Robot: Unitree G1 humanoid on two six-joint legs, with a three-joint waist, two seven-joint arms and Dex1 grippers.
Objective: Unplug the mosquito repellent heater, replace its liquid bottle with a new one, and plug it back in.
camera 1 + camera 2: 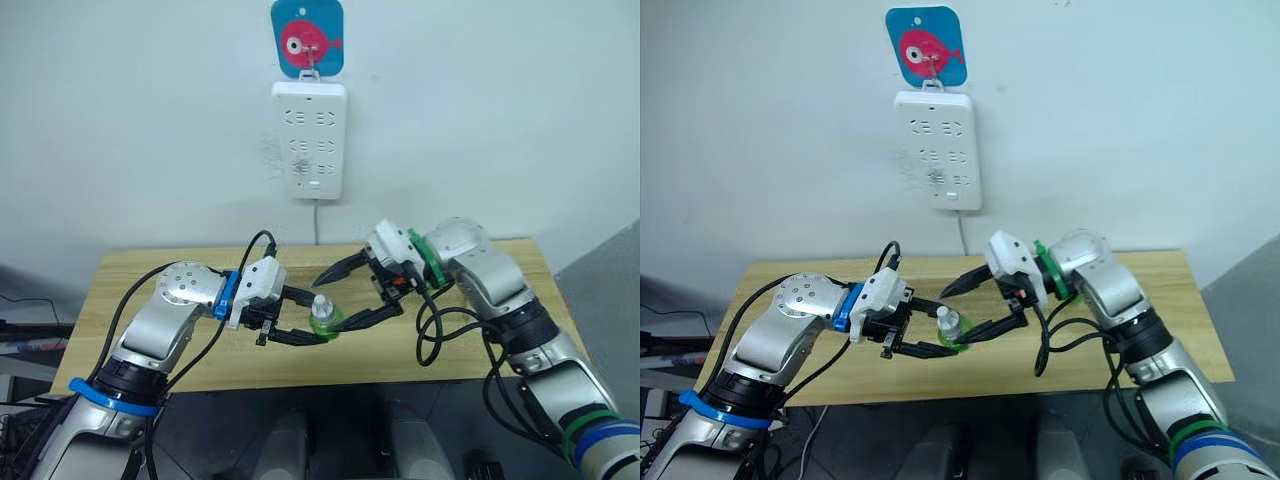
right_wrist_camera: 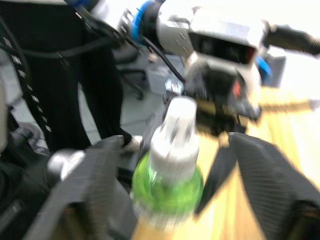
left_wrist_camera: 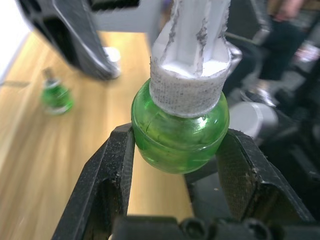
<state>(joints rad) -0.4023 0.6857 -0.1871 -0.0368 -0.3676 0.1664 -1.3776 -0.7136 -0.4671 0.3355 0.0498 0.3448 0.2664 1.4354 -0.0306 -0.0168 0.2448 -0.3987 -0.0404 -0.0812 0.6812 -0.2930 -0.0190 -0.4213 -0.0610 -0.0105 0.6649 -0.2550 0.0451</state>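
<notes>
The left tool (image 1: 300, 322) is closed on a green bottle (image 1: 323, 320) with a white neck, its two fingers (image 3: 112, 175) pressed against the round green body and holding it upright well above the front part of the bench (image 1: 140, 270). The right tool (image 1: 352, 293) stands wide open around the same bottle, one finger above and behind the neck, the other low beside the body; it holds nothing. A second green bottle (image 3: 56, 96) stands on the bench further off, seen from the left wrist. I cannot tell which of the two is the new one.

On the wall behind the bench hangs a white power strip (image 1: 309, 139) under a blue tag with a pink fish (image 1: 307, 37); nothing is plugged into its sockets. The heater itself cannot be made out.

As a judgement: the unplugging looks done and the work is in the bottle exchange, with a bottle free of the heater. Fitting the new bottle and plugging the heater back into the strip look still to be done.
</notes>
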